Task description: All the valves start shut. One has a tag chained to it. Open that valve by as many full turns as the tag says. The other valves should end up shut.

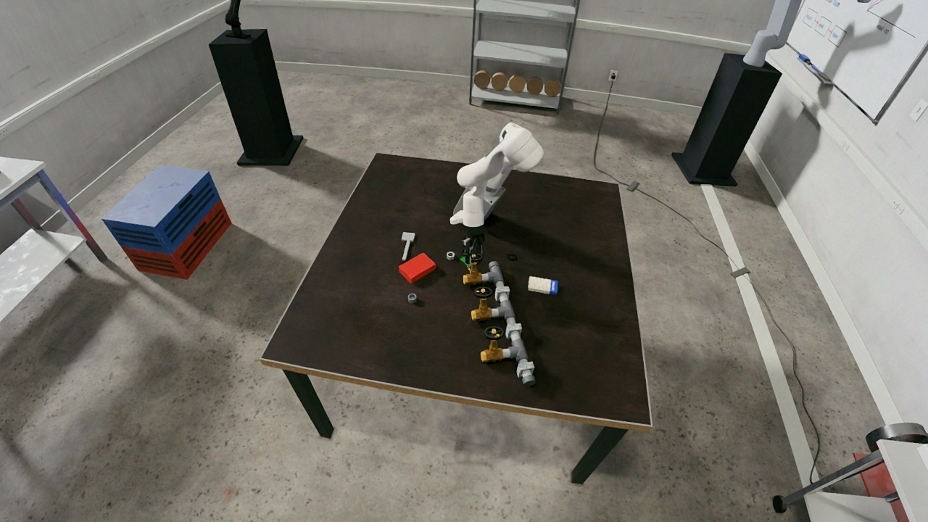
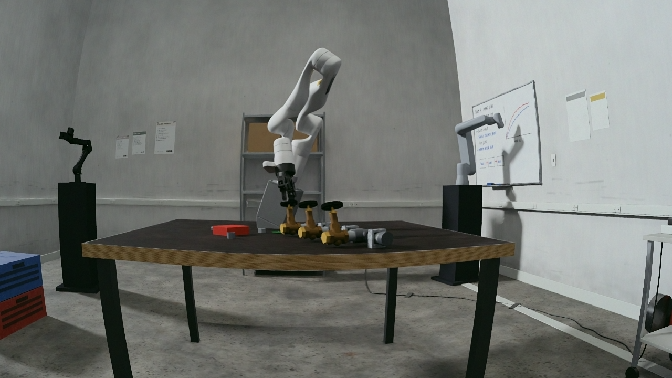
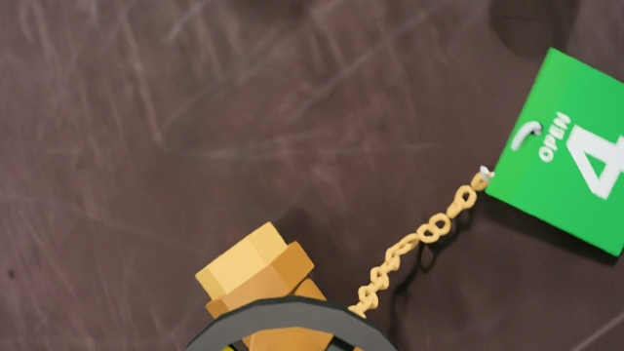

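Observation:
Three brass valves with black handwheels stand on a grey pipe manifold (image 1: 511, 322) on the dark table. The far valve (image 1: 473, 273) carries a gold chain (image 3: 419, 241) to a green tag (image 3: 565, 151) that reads OPEN 4. In the wrist view the rim of its handwheel (image 3: 292, 327) and its brass end cap (image 3: 255, 265) show at the bottom edge. The middle valve (image 1: 482, 304) and the near valve (image 1: 493, 345) have no tag. My gripper (image 2: 287, 197) is open, pointing down right over the far valve's handwheel (image 2: 288, 203). Its fingers are out of the wrist view.
A red block (image 1: 416, 267), a small grey hammer-shaped piece (image 1: 406, 243), a grey nut (image 1: 449, 254) and a grey ring (image 1: 412, 298) lie left of the valves. A white and blue box (image 1: 542, 285) and a black ring (image 1: 512, 259) lie to the right.

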`<state>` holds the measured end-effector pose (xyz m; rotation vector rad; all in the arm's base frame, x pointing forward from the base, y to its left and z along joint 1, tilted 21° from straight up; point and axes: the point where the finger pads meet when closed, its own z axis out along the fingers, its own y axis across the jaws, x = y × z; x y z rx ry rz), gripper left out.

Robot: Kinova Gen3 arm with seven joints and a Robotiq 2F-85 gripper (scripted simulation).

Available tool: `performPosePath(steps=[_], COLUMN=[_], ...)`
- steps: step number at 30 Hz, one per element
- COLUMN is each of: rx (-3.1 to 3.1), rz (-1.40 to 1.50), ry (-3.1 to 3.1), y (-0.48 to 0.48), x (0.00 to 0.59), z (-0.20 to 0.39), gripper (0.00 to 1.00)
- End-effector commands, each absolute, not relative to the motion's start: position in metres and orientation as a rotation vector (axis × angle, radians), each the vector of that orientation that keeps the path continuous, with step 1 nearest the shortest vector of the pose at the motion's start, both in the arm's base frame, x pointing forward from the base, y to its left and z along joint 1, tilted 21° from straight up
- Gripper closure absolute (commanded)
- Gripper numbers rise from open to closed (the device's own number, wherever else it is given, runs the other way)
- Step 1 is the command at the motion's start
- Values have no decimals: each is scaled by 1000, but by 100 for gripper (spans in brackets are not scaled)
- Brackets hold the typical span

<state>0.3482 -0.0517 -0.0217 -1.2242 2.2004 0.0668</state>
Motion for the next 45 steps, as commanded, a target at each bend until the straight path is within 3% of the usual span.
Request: performPosePath(steps=[1,18,45], rx=[-1201,-744,489], rz=[76,235,596], ry=[2214,2422,2588], y=[-52,-52,-52], x=[348,348,348], z=[-21,-21,-21], gripper=[0,0,0])
